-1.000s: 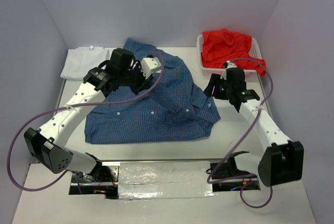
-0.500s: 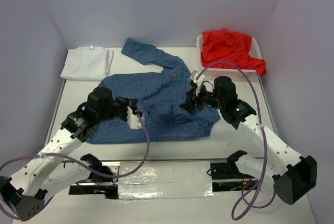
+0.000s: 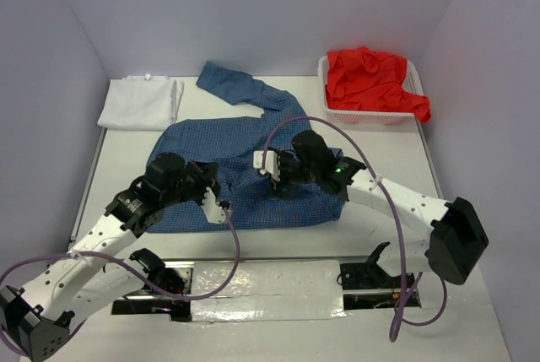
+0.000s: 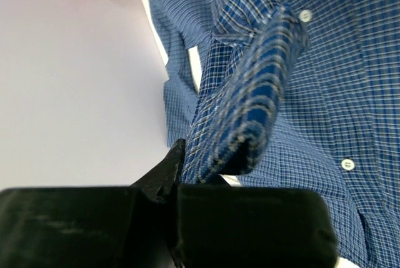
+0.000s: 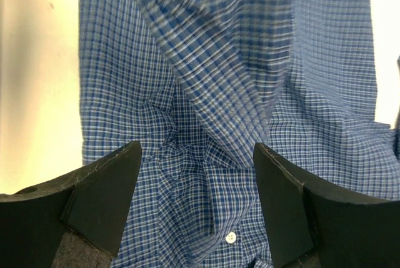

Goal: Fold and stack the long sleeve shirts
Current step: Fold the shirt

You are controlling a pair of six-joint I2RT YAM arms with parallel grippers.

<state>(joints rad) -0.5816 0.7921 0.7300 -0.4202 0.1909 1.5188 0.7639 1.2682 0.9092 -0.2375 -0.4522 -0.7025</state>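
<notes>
Blue checked shirt (image 3: 253,138) lies spread mid-way on the tabletop (image 3: 388,143). Left pincer (image 3: 216,202) clamps a raised fold at its near-left part. Right pincer (image 5: 197,155) hovers wide over the rumpled front. Cloth looks light, limp and quick to crease; best taken at hem or seam.

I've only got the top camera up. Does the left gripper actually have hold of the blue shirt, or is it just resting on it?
Observer: It has hold; the left wrist view shows the left gripper shut on a folded band of the blue checked shirt.
Operator: And the right one?
Observer: The right gripper is open, its fingers wide apart over wrinkled cloth, gripping nothing.
Operator: Any button near it?
Observer: Yes, one small white button between the fingers, low in the right wrist view.
</notes>
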